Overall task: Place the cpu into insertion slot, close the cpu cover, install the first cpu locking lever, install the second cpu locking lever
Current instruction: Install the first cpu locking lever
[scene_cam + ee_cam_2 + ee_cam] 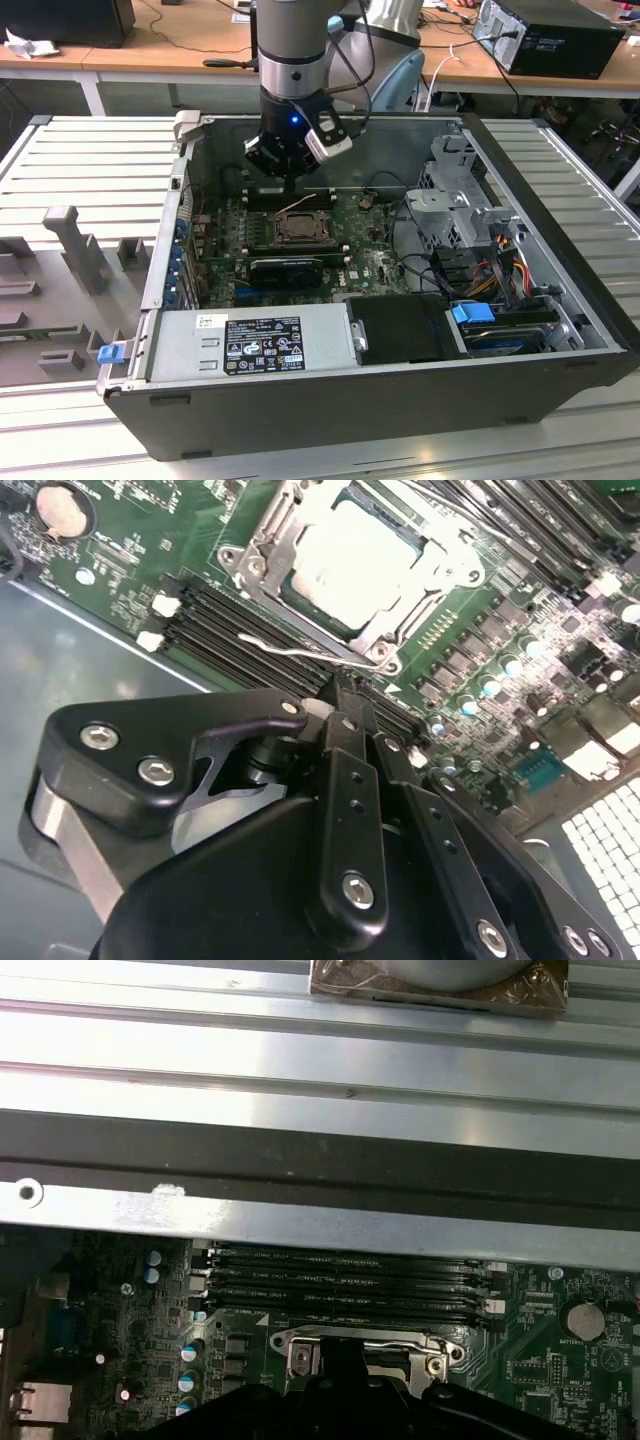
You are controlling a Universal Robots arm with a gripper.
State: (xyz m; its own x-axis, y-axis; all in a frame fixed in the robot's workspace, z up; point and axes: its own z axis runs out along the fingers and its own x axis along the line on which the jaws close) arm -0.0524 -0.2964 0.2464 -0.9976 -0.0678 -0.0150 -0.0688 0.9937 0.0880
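1. Bench (560,200): grey ribbed surface carrying the open computer case (400,400).
2. Case contents: power supply (250,345), drive cage (450,200) with cables, and motherboard (365,255).
3. Tool (290,190): hangs over the board at the insertion slot (297,228). In the second wrist view the fingers are together with nothing seen between them. Their tip (345,692) is just beside the wire locking lever (300,652), which stands raised above the memory slots (240,630). Whether they touch cannot be told.
4. Insertion slot contents: the cpu (355,555), seated flat.
5. Cpu cover (265,535): appears lowered over the chip, whose pale face shows through its window.
6. Handling, as judged:
   - Cpu: light, stiff, smooth-faced and fragile underneath; best held by its edges.
   - Lever: thin, springy and slippery; best held near its bent end.
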